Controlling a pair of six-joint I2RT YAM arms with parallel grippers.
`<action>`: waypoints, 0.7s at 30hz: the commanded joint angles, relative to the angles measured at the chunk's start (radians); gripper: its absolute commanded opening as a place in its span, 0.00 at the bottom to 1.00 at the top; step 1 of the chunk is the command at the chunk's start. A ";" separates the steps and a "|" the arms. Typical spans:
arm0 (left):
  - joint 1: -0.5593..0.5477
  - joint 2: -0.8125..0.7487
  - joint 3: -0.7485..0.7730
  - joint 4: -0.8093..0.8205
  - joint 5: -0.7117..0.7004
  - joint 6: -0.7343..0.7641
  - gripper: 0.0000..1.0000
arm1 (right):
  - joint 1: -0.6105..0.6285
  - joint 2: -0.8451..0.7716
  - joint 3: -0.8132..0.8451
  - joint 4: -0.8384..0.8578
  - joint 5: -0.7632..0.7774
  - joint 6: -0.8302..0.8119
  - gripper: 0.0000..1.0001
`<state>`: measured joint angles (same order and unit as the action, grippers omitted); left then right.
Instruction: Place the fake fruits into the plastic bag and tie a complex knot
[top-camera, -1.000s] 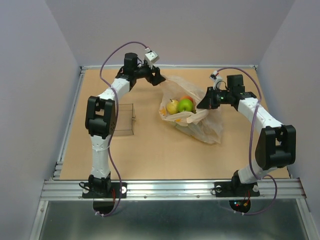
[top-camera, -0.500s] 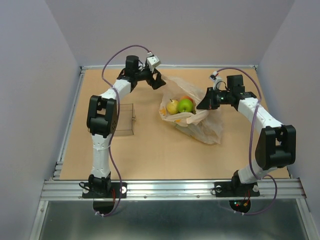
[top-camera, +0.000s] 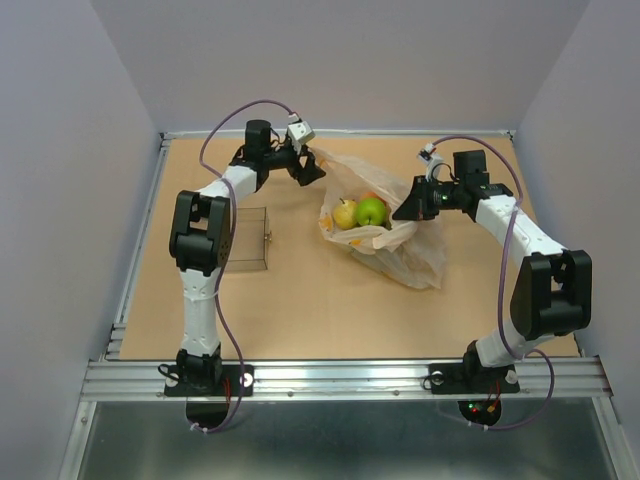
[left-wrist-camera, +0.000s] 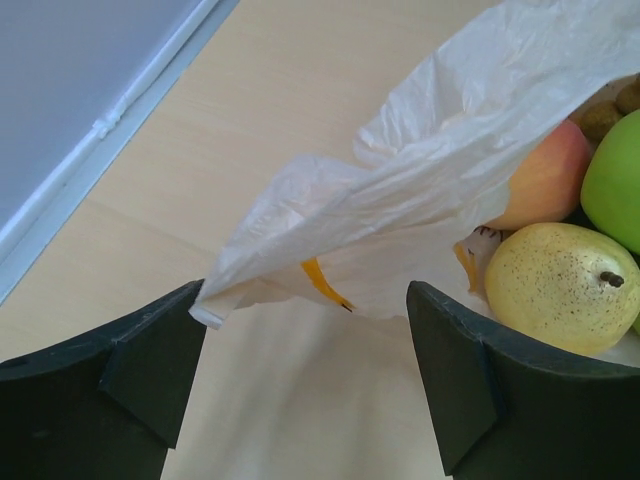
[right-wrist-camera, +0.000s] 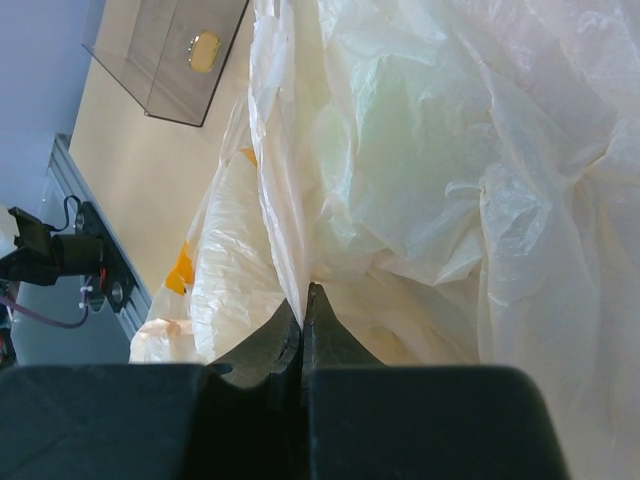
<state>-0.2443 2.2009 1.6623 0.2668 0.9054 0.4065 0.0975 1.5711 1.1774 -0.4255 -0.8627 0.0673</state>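
Note:
The plastic bag (top-camera: 402, 256) lies open in the middle of the table, thin and whitish with orange print. Inside it sit the fake fruits: a yellow pear (top-camera: 345, 213), a green apple (top-camera: 372, 210) and a reddish one (top-camera: 374, 197) behind. My left gripper (top-camera: 311, 169) is open at the bag's far-left rim. In the left wrist view the bag's edge (left-wrist-camera: 400, 200) hangs just beyond the left gripper (left-wrist-camera: 305, 375), with the pear (left-wrist-camera: 560, 285) to the right. My right gripper (top-camera: 404, 210) is shut on the bag's right rim; in its wrist view the right gripper (right-wrist-camera: 303, 305) pinches a fold of the bag (right-wrist-camera: 430, 180).
A clear rigid tray (top-camera: 250, 240) stands left of the bag beside the left arm, with a small gold clasp on its outer side. A raised rail (top-camera: 150, 220) runs along the table's left edge. Grey walls enclose the far and side edges.
My left wrist has turned and dipped a little toward the bag's far-left rim, its jaws still wide. The right arm and the fruits have not moved.

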 joint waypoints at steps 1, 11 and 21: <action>0.007 -0.072 0.063 0.110 0.050 -0.055 0.89 | -0.004 -0.031 0.039 -0.018 -0.015 -0.029 0.00; 0.007 -0.059 0.080 0.118 0.093 -0.080 0.30 | -0.004 -0.025 0.048 -0.033 -0.003 -0.041 0.00; 0.051 -0.321 -0.076 -0.400 0.103 0.206 0.00 | -0.004 0.162 0.302 -0.019 0.120 -0.084 0.00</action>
<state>-0.2184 2.0876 1.6405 0.0830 0.9771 0.4576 0.0975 1.6623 1.3281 -0.4812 -0.7975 0.0113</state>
